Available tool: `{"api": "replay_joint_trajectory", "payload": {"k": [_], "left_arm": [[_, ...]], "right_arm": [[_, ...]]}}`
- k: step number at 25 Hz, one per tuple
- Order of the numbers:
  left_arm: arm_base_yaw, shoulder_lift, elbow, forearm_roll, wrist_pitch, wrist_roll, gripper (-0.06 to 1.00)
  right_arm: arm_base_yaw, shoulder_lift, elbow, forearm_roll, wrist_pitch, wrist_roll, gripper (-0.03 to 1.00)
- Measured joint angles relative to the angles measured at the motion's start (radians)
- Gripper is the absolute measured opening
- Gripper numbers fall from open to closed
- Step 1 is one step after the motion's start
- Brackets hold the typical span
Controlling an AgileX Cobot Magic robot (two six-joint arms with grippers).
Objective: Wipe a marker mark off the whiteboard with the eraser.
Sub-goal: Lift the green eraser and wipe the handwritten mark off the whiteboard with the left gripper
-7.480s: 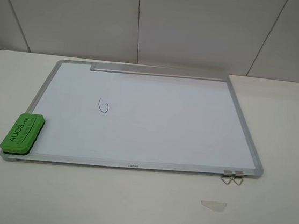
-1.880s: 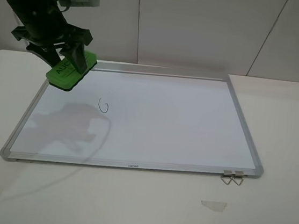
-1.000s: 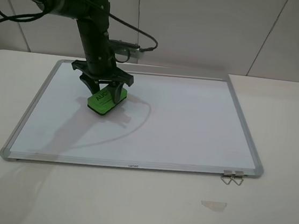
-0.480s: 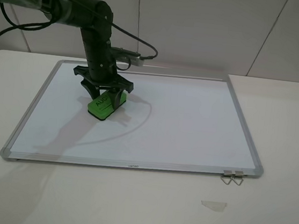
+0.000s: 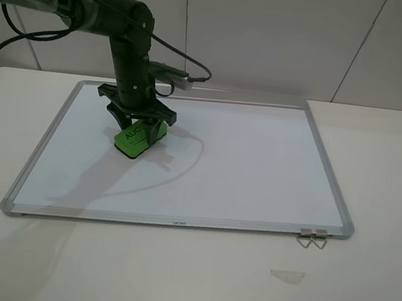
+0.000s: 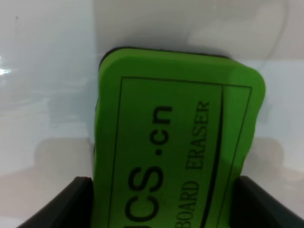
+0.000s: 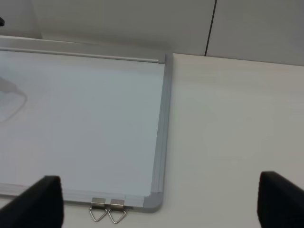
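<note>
Over the whiteboard (image 5: 243,162), from the high camera, you have one board, one eraser (image 5: 134,138), one arm, two metal clips (image 5: 312,238) hooked on the board's near right corner, and one pale scrap (image 5: 288,276) on the table (image 5: 185,287) just past that corner. The left gripper (image 5: 138,124) stands upright on the eraser, with its fingers pinching the block's long sides. The eraser lies flat on the board's left half, nearer the grey tray strip (image 5: 222,95) than the near frame. Its long axis runs slantwise to the frame, with the free end towards the board's near left corner and the gripped end towards the tray strip. The gripper covers the far part of the lettering. The marker mark does not show, and you cannot tell what is under the block. Your right gripper is out of this view.

At the left wrist you see one eraser (image 6: 175,142) filling the view, clamped between two dark fingers (image 6: 61,204). The picture edge cuts off the free end, so the lettering reads only in part, as "CS.cn" and "BOARD ERASER". The other end points out over bare board (image 6: 47,71), and a thin dark layer shows under the green.

At the right wrist, the right gripper (image 7: 161,204) has its two fingers (image 7: 38,202) spread wide, gripping nothing. Only their tips show. Between them you see the board's clipped corner with both clips (image 7: 108,209).
</note>
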Motion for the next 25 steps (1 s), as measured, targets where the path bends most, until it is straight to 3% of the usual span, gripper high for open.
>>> {"api": "replay_joint_trajectory", "payload": {"k": [12,25], "left_arm": [[0.069,0.002,0.000,-0.015,-0.075,-0.067,0.60],[0.072,0.065,-0.019,-0.079,-0.071,-0.004,0.60]], "right_arm": [[0.000,0.000,0.000,0.000,0.000,0.000,0.82],[0.000,0.000,0.000,0.000,0.000,0.000,0.82]]}}
